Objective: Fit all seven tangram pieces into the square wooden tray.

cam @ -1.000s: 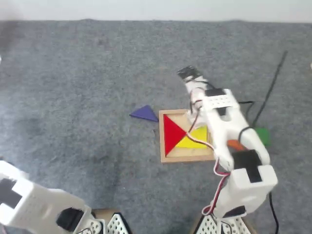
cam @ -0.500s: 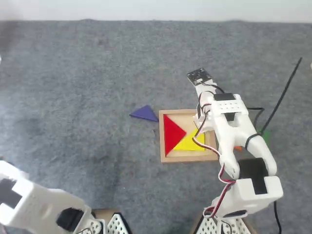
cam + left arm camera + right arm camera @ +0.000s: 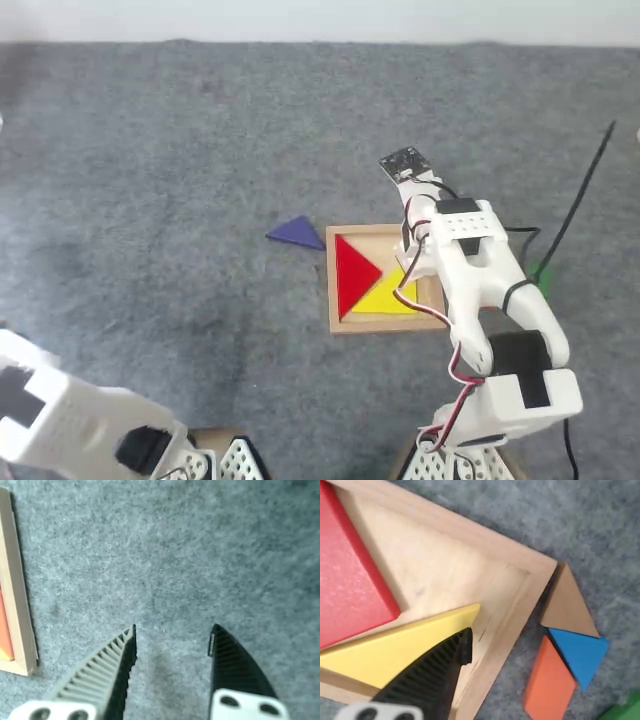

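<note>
From the high view, the square wooden tray lies on a grey carpet-like mat and holds 2 pieces, a large red triangle touching a large yellow triangle. A small purple triangle lies just beside one tray corner, on the side away from the white right arm, which hangs over the tray's other side with a green piece peeking past it. In the left wrist view, the left gripper is part open and empty over bare mat, near a tray corner. In the right wrist view, the right gripper sits over the yellow triangle's tip; it is spread wide open. Outside the rim lie a tan wooden triangle, a small blue triangle and an orange slab, touching one another. These flat pieces look light, stiff and smooth, so each is probably best pinched across 2 opposite edges, and the soft mat should give a little under a grip.
</note>
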